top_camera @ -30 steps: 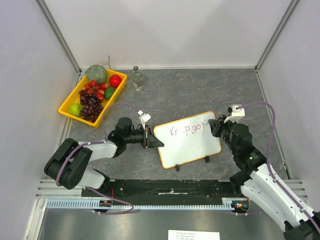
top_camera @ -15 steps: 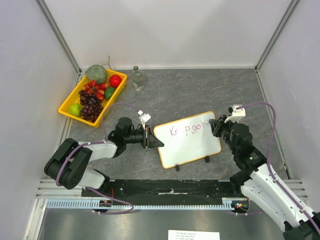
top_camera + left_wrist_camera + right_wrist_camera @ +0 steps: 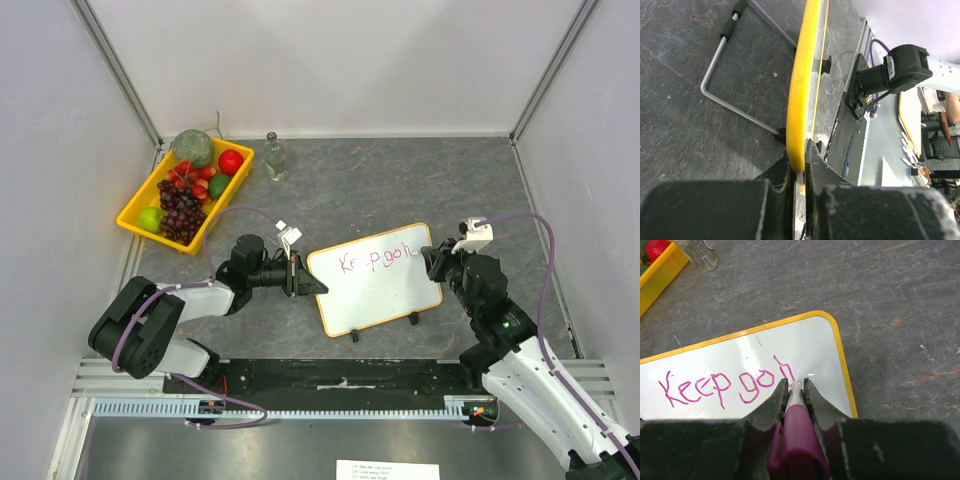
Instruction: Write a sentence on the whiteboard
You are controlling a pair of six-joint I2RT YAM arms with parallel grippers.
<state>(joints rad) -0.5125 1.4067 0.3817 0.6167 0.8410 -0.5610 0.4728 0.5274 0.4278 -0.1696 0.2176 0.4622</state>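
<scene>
the right gripper (image 3: 796, 388) has its two fingers squeezed onto one pink marker (image 3: 799, 445), with only the marker's barrel between them. the marker's tip touches the whiteboard (image 3: 810, 342) just after the pink letters (image 3: 720, 385) reading "keep goi", near the board's right end. the left gripper (image 3: 798, 161) is pinched on the yellow frame at the board's left short edge, its jaws nearly together with just the thin rim between them. the one whiteboard sits on the grey table (image 3: 400, 180) between the two arms, turned a little askew, with its two black clip feet (image 3: 413, 319) on the near long edge. at the far left corner stands one yellow tray (image 3: 130, 212) heaped with fruit, and one small glass bottle (image 3: 275, 157) stands just to its right, apart from it.
</scene>
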